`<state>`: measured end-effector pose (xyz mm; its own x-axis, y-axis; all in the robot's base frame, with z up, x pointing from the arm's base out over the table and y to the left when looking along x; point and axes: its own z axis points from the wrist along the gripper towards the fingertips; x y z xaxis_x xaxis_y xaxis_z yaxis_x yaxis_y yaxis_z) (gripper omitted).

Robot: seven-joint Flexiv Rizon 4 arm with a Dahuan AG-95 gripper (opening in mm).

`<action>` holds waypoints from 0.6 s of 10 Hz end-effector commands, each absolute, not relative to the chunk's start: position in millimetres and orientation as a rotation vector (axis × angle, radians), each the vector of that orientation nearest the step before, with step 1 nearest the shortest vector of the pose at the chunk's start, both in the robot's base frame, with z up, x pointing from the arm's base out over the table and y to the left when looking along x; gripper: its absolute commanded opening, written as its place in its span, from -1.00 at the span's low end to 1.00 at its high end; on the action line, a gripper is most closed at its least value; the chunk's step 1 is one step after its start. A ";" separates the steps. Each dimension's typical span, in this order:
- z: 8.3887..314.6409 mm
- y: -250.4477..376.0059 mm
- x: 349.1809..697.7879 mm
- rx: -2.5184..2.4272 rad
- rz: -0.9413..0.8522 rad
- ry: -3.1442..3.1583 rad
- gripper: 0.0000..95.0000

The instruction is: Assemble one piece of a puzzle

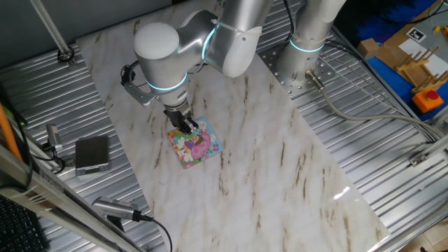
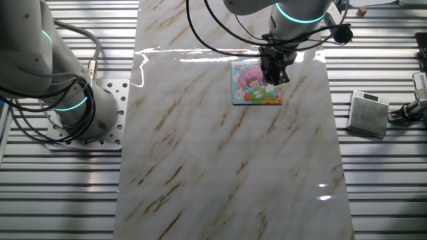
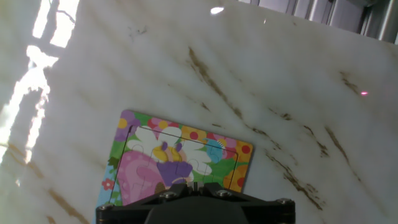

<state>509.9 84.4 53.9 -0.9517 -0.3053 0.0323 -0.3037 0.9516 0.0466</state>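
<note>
From my hand camera, the gripper point(image 3: 198, 205) body fills the bottom edge, right over the puzzle point(image 3: 180, 163). Fingertips hidden, so I can't tell if they're apart or together. The piece is possibly under the fingers; I can't make it out. Puzzle lies flat on the marble bench point(image 1: 280, 161), toward its far end, near one long edge, grey box point(image 2: 368, 113) beyond.

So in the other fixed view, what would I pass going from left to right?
Grey robot base → marble tabletop → colourful puzzle with the claw over its right part → small grey box.
</note>
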 end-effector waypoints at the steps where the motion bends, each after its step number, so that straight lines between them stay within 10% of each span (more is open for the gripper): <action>1: 53.6 83.4 509.4 0.485 -0.043 -3.064 -1.00; 6: 53.6 83.4 509.4 0.476 -0.030 -3.062 -1.00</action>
